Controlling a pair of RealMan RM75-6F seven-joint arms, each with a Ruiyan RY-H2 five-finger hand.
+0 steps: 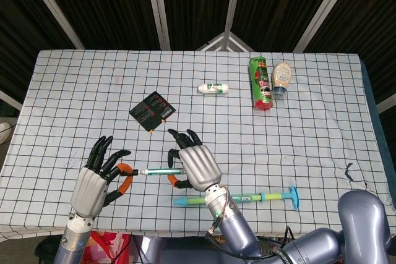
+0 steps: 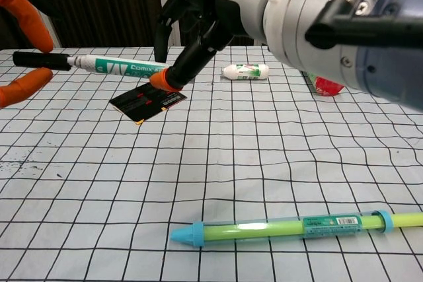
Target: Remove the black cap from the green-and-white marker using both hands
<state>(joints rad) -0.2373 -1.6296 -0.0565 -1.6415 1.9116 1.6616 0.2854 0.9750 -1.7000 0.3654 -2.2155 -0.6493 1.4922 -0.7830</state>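
The green-and-white marker (image 2: pixel 125 68) hangs level above the table between my two hands. My right hand (image 1: pixel 195 165) grips its body at the right end, one orange fingertip (image 2: pixel 165 78) under it. Its black cap (image 2: pixel 39 59) points left, pinched between the orange-tipped fingers (image 2: pixel 26 4) of my left hand (image 1: pixel 93 180). A short grey neck (image 2: pixel 75 63) shows between cap and body. In the head view the marker (image 1: pixel 154 171) is a thin line joining the two hands.
A long green toy pump with blue ends (image 1: pixel 238 199) lies just in front of my right hand, near the table's front edge. A black card (image 1: pixel 152 110), a white tube (image 1: pixel 213 88), a green can (image 1: pixel 261 83) and a jar (image 1: pixel 281 78) lie farther back.
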